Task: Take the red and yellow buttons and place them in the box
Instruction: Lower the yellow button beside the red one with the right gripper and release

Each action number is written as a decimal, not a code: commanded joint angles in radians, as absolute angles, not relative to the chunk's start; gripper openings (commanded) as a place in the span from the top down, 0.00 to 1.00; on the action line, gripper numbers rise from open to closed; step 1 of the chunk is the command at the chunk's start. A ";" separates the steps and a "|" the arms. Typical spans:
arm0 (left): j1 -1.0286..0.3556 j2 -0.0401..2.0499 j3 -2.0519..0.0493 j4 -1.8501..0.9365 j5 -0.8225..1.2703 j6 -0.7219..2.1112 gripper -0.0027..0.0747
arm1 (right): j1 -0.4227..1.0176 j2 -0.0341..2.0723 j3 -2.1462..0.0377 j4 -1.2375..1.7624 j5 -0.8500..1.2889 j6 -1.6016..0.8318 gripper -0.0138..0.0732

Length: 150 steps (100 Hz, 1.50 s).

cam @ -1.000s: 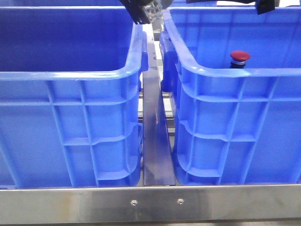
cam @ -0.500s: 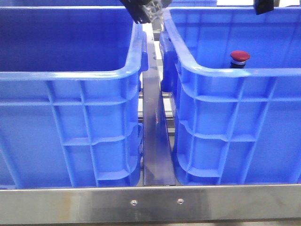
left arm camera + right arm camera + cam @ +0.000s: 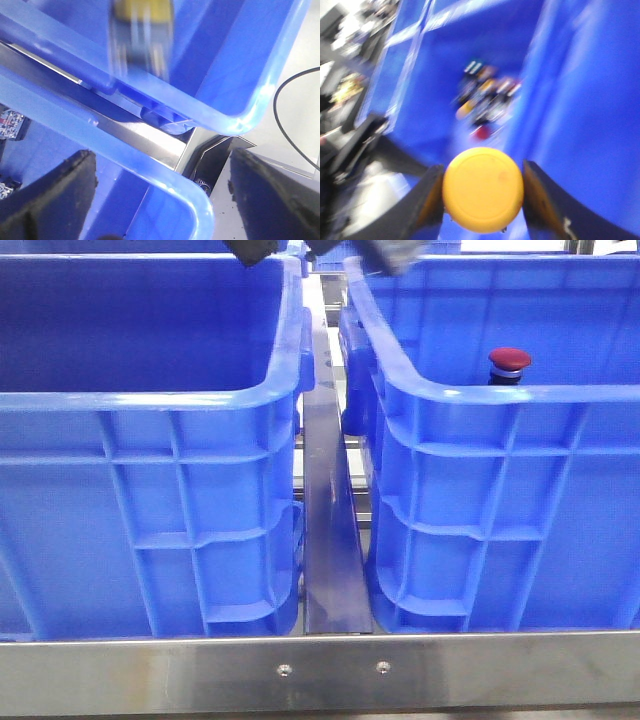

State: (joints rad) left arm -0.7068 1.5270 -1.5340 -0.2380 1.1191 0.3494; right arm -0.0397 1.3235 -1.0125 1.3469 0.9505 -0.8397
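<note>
You see two blue crates side by side in the front view, with a metal rail (image 3: 330,530) in the gap between them. I take the right crate (image 3: 500,510) as the landmark. The red button (image 3: 510,363) stands upright inside this crate, near its front wall, and only its dark red cap and a bit of silver collar show above the rim.

The left crate (image 3: 150,510) stands just beside the right crate, on the other side of the rail; its floor is hidden from the front camera.

The right gripper (image 3: 482,192) is closed on the yellow button (image 3: 483,189). In the right wrist view the round yellow cap sits between the two dark fingers (image 3: 431,197), and both touch its sides. The gripper points down into a blue crate, and below it a small heap of parts (image 3: 487,102) lies on the blue floor, blurred, with one red and one yellow spot in it. The picture is too blurred to say what each part is.

The left gripper (image 3: 160,200) is spread wide with nothing between its fingers (image 3: 55,195). It hangs above the gap beside the right crate, over the rail and the two rims. In this view a yellow and dark blur (image 3: 142,35) shows higher up, over a crate; you cannot tell what it is.

In the front view only dark blurred bits of both arms show at the top edge, above the back of the right crate (image 3: 385,252) and the left crate (image 3: 250,250)
</note>
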 commanded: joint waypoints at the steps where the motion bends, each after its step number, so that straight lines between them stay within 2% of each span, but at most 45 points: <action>1: -0.716 1.493 -1.567 -0.263 1.086 0.348 0.29 | -0.091 1.245 -1.044 1.349 0.880 -0.910 0.64; 27: -0.716 1.493 -1.567 -0.263 1.084 0.348 0.29 | -0.113 1.174 -1.012 1.056 0.524 -0.979 0.64; 56: -0.716 1.493 -1.567 -0.263 1.084 0.348 0.29 | -0.112 1.194 -0.854 1.050 0.109 -1.004 0.64; 94: -0.716 1.493 -1.567 -0.265 1.084 0.348 0.29 | -0.112 1.409 -0.933 1.050 -0.015 -1.020 0.64; 150: -0.716 1.493 -1.567 -0.265 1.081 0.348 0.29 | -0.112 1.676 -1.122 1.050 -0.051 -1.022 0.64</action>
